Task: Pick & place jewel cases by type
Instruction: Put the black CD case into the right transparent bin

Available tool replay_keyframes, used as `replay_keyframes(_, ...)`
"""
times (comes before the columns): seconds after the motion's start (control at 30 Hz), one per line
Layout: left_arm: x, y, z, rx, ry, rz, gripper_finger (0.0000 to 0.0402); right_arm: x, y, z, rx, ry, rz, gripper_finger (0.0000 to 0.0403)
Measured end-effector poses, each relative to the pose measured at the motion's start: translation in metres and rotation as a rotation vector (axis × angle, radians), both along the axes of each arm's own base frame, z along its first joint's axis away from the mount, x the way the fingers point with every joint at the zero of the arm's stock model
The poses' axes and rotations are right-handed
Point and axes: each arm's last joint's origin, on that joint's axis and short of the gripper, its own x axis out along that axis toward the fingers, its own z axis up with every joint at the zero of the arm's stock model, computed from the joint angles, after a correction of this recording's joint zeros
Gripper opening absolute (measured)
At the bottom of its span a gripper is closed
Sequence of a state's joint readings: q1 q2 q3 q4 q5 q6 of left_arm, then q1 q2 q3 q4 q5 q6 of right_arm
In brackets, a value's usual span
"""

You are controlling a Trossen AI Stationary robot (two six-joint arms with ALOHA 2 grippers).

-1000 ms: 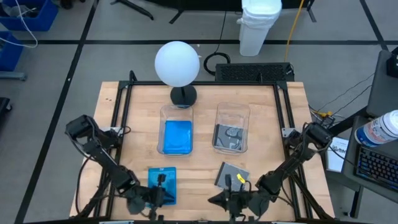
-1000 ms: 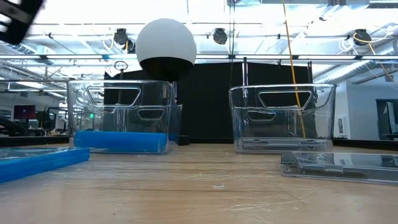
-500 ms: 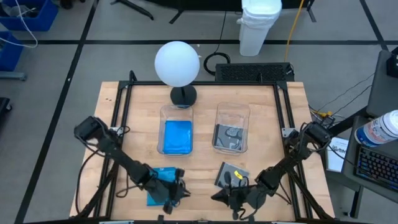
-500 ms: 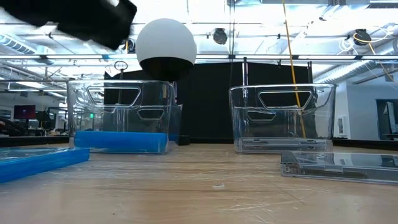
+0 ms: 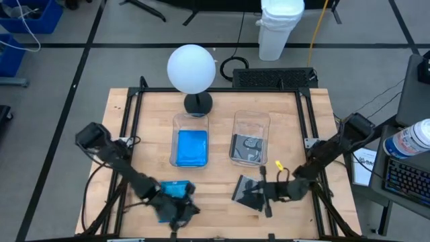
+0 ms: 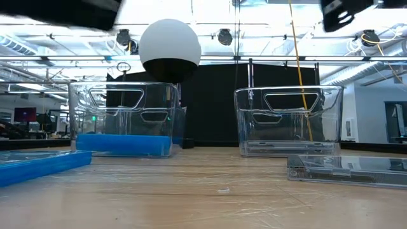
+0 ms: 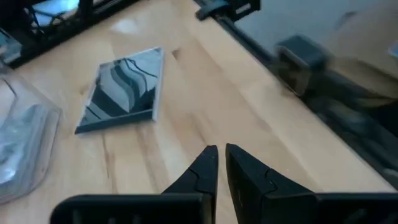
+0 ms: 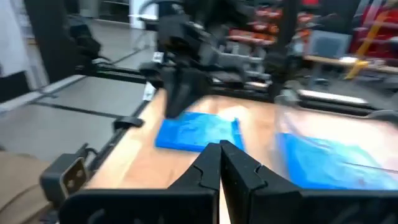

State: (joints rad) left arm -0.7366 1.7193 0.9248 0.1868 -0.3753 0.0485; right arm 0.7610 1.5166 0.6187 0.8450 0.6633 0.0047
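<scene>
A bright blue jewel case (image 5: 176, 191) lies flat on the wooden table near its front edge; it also shows in the right wrist view (image 8: 198, 132) and the low view (image 6: 38, 164). A clear/grey jewel case with a black spine (image 5: 247, 189) lies flat to its right, and shows in the left wrist view (image 7: 124, 90) and the low view (image 6: 346, 169). My left gripper (image 5: 187, 209) hovers shut over the blue case's near end, pointing right. My right gripper (image 5: 246, 194) hovers shut over the grey case, pointing left. Both are held well above the table.
Two clear tubs stand mid-table: the left one (image 5: 191, 148) holds blue cases, the right one (image 5: 250, 146) holds grey cases. A white globe lamp (image 5: 191, 68) stands behind them. A black frame (image 5: 134, 114) edges the table. Bare wood lies between the two loose cases.
My right gripper has swung away from the table's near edge to a spot over the grey case, its arm stretching out to the right. My left gripper has shifted a little rightward over the blue case's near end. Both cases have stayed where they were.
</scene>
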Motion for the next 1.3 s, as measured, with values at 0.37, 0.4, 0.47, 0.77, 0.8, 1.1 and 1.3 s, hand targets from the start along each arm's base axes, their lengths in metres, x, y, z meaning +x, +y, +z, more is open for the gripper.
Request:
replay_keyframes(0.37, -0.027, -0.014, 0.035, 0.019, -0.186, 0.132, 0.0037, -0.038, 0.030, 0.021, -0.085, -0.077, -0.044, 0.0000)
replay_keyframes(0.4, -0.022, -0.011, 0.032, 0.014, -0.178, 0.133, 0.0037, -0.040, 0.033, 0.022, -0.093, -0.072, -0.052, 0.0000)
replay_keyframes(0.47, -0.009, -0.007, 0.027, -0.001, -0.145, 0.123, 0.0032, -0.044, 0.041, 0.027, -0.089, -0.063, -0.068, 0.0000)
replay_keyframes(0.77, 0.062, -0.016, 0.005, 0.033, 0.026, 0.113, 0.0017, -0.049, 0.069, 0.038, -0.065, 0.056, -0.148, 0.0000)
replay_keyframes(0.8, 0.069, -0.017, -0.001, 0.062, 0.052, 0.118, 0.0019, -0.050, 0.069, 0.035, -0.049, 0.071, -0.152, 0.0000)
replay_keyframes(1.1, 0.101, -0.021, -0.017, 0.160, 0.178, 0.183, 0.0021, -0.056, 0.074, 0.012, 0.088, 0.162, -0.159, 0.0000)
replay_keyframes(1.3, 0.108, -0.022, -0.011, 0.239, 0.088, 0.097, 0.0022, -0.056, 0.073, -0.004, 0.077, 0.225, -0.178, 0.0000)
